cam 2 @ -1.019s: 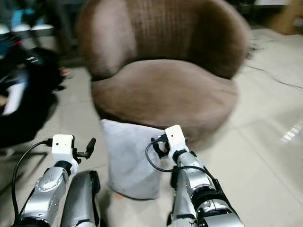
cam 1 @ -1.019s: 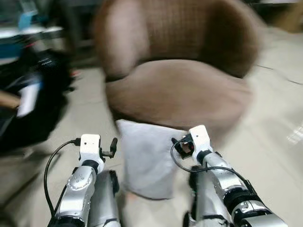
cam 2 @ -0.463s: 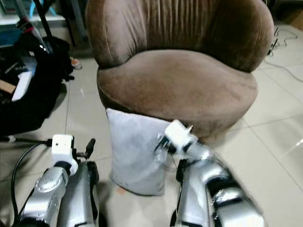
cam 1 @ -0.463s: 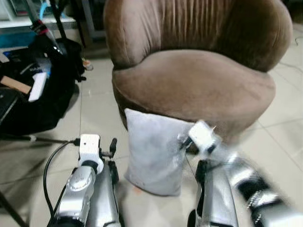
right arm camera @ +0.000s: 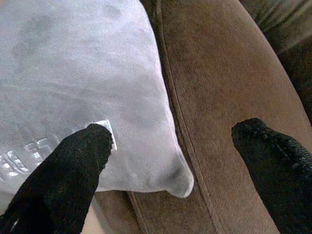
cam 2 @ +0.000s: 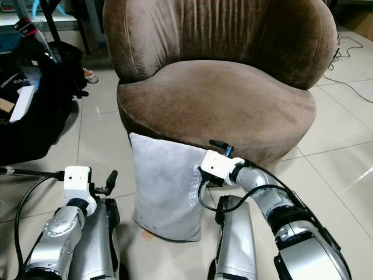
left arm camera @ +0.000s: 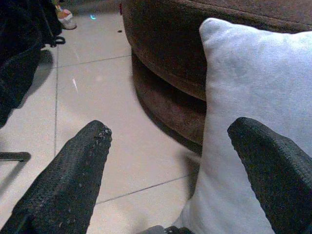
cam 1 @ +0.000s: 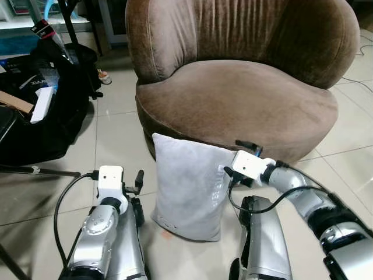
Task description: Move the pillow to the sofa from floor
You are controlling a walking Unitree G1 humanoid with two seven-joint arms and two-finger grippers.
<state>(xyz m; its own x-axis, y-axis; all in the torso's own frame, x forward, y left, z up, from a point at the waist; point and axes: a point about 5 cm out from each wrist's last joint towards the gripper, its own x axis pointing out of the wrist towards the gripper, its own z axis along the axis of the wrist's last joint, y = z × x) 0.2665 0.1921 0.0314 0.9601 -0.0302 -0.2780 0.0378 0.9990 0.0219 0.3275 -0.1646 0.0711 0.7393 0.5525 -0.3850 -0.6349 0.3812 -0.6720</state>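
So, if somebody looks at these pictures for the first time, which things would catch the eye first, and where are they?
First the big brown armchair that fills the middle, then the pale grey pillow standing on the tiled floor, leaning against the chair's front. The right gripper is open at the pillow's upper corner, and the left gripper is open beside the pillow, near the floor.

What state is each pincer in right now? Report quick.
Left pincer: open, holding nothing, beside the pale grey square fabric pillow.
Right pincer: open, holding nothing, at the pillow's upper corner by the brown velvet sofa.
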